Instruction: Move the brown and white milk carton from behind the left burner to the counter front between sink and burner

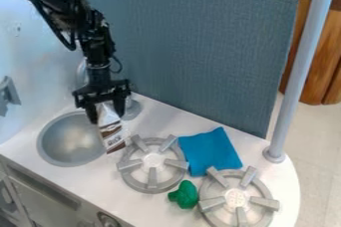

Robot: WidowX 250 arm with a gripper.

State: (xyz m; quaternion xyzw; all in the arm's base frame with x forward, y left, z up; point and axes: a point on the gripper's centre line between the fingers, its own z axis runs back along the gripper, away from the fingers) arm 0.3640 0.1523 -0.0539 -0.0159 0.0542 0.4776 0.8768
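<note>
Gripper [106,116] points down above the right side of the sink basin [65,139], its fingers closed on the upper end of a white-and-brown packet [112,132], one finger to each side. Packet hangs tilted, lower end toward the near burner grate [152,160], over the strip of counter [83,183] between basin and grate. Can't tell if the bottom edge touches the counter.

Handling, as judged from here: grip is only at the top, so the packet could swing or pivot about the fingers. Moderate squeeze; it looks like soft packaging, too hard may crease it, too light may let it slip. Any travel should be slow, with a straight lift first so the lower end clears the basin rim and the grate's raised prongs. Faucet [132,109] sits close behind the gripper; sideways or rearward moves need room there.

If lowering, bottom edge down first on flat support, let the tilt settle, then open gently and back straight up so the fingers don't drag it. Half on the rim, it could tip into the basin. Blue cloth [210,151] and green object [185,194] lie beyond the grate, by the other grate [236,197]; steer the hanging end clear of both.
</note>
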